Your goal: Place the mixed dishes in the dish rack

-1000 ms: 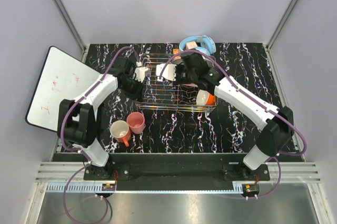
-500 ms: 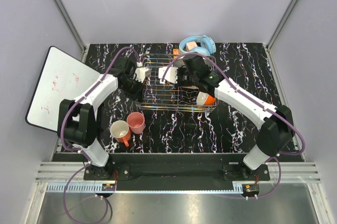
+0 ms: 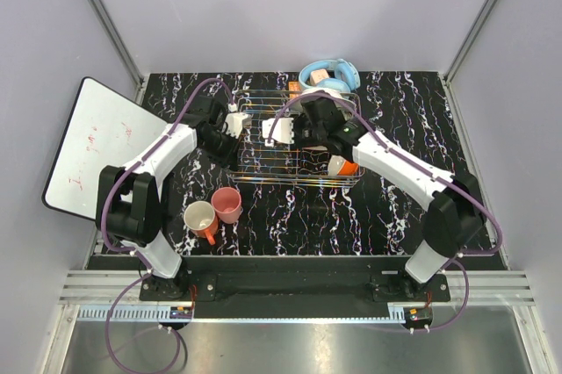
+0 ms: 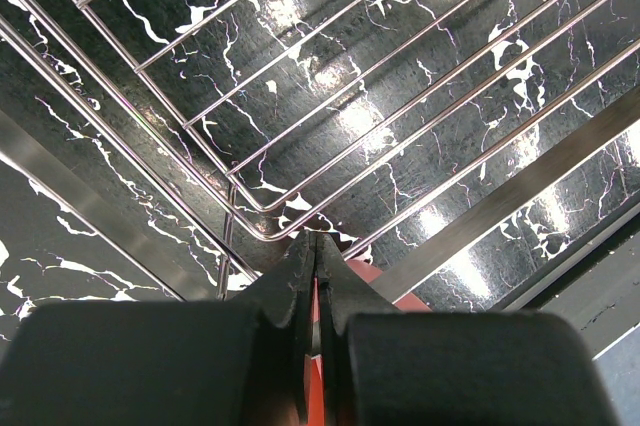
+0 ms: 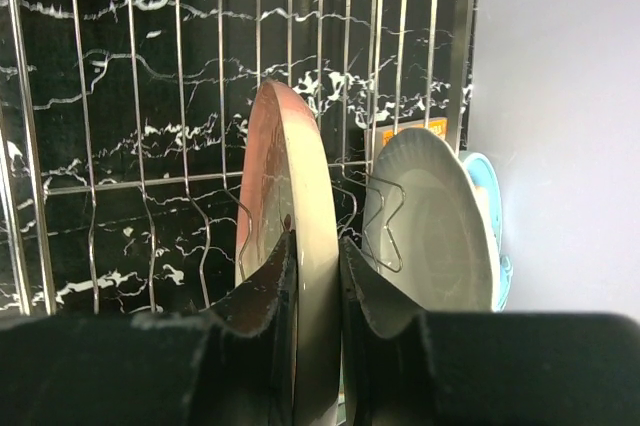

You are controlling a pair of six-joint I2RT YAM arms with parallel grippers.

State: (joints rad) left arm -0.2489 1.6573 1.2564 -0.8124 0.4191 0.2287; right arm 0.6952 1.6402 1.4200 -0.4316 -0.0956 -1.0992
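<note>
Right now the step in hand is slotting a plate: the right pincer is clamped on the rim of the pink-and-cream plate, held upright and edge-on over the dish rack, near the rack's middle. The left pincer is pinched shut at the rack's 9 o'clock rim, right at a corner of the wire. I can't tell if it nips a wire or just rests there; my guess is it's bracing the rack. The next move, as I judge it, calls for lowering the plate straight down between two wires, keeping it vertical and parallel to the white plate, then opening. A tilt could knock that neighbour or wedge the rim on a wire. Roughly mid-task: the orange-outside white bowl sits in the rack at about 4 o'clock, while the salmon-pink cup and cream mug are out on the worktop at 7 o'clock from the rack, touching or nearly so. The overhead view gives the layout, the cups, and the headphones past the rack at 12 o'clock, but the arm hides the white plate and the grip. The right wrist view shows both clearly, with the white plate standing in its slot just beside the held one. The left wrist view alone shows the shut tips at the rack corner.
</note>
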